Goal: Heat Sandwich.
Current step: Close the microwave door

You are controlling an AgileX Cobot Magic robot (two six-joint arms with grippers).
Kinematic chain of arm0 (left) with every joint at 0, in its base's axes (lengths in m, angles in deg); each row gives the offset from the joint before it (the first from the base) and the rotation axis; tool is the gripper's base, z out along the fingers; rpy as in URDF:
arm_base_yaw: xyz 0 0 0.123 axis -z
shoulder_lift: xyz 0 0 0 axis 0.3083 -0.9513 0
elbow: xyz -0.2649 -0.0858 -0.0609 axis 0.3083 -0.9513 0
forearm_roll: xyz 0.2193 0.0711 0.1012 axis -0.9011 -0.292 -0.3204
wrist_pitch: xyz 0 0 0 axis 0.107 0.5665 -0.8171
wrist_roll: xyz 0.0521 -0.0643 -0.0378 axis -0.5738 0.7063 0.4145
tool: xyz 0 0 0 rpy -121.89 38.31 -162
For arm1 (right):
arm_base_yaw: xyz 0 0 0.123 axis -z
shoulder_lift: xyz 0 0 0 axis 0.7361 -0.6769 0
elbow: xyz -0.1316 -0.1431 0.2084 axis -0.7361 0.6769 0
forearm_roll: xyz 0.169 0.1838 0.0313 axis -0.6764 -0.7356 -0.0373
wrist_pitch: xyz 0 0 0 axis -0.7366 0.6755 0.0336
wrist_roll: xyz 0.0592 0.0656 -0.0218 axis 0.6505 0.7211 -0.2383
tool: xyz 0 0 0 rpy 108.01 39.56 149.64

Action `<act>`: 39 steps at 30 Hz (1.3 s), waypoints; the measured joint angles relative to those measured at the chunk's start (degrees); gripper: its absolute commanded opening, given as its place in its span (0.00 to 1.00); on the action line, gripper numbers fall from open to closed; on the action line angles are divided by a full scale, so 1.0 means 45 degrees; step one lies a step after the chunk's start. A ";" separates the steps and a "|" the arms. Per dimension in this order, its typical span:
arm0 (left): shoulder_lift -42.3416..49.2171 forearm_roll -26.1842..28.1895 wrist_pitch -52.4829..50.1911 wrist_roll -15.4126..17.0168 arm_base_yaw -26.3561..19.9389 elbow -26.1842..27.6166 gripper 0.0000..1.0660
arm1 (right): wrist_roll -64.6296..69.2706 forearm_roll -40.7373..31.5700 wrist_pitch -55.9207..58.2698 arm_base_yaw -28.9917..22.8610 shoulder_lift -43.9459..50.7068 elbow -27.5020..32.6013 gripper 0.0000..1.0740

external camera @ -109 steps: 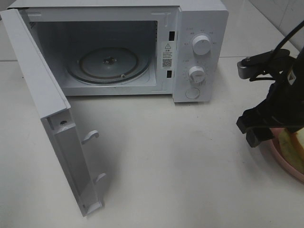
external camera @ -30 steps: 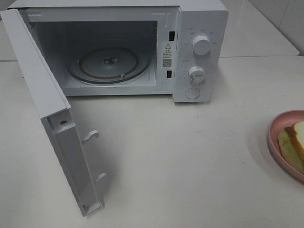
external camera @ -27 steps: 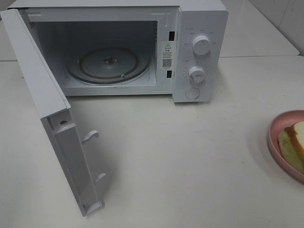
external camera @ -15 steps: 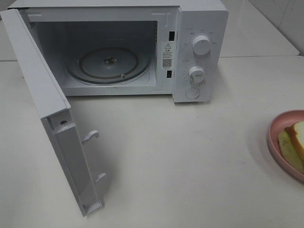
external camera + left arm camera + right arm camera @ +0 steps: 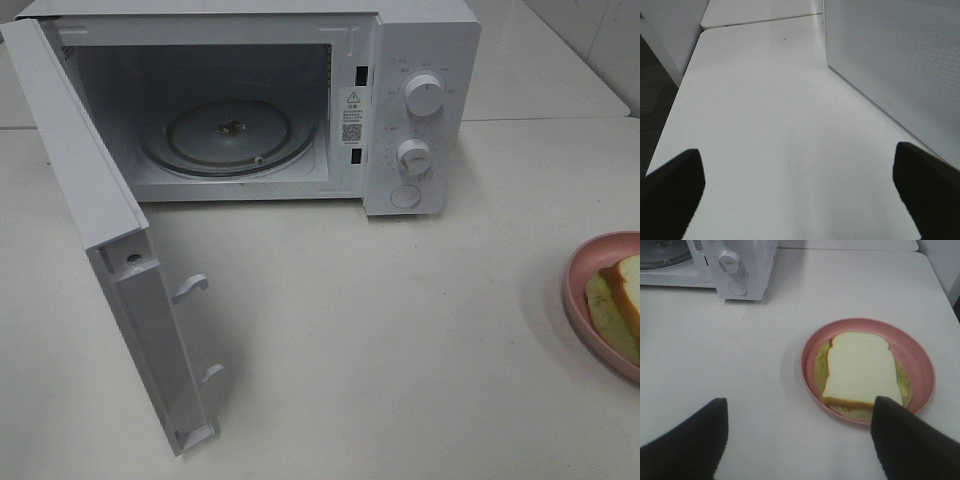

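Standing wide open, the microwave (image 5: 400, 100) door (image 5: 110, 250) juts toward 7 o'clock in the high view, leaving the cavity with its glass turntable (image 5: 228, 135) unobstructed and a broad bare stretch of surface (image 5: 380, 340) before it. The sandwich (image 5: 860, 370) lies on the pink plate (image 5: 920, 365) at the 3 o'clock edge, cut off by the frame there: pale white bread on top, yellow-green filling showing round its sides. The right gripper (image 5: 800, 440) hovers released just short of the plate; the left gripper (image 5: 797, 190) hangs released beside the door's outer face.
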 measured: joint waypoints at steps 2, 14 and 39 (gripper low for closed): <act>0.0000 0.0000 0.0000 0.0000 0.0000 0.0000 0.92 | 0.0000 0.0000 0.0000 0.0000 0.0000 0.0000 0.71; 0.0000 0.0076 -0.0025 0.0064 0.0000 0.0076 0.92 | 0.0000 0.0000 0.0000 0.0000 0.0000 0.0000 0.71; -0.5067 0.0484 -0.6379 0.0127 0.0000 -0.1120 0.00 | 0.0000 0.0000 0.0000 0.0000 0.0000 0.0000 0.71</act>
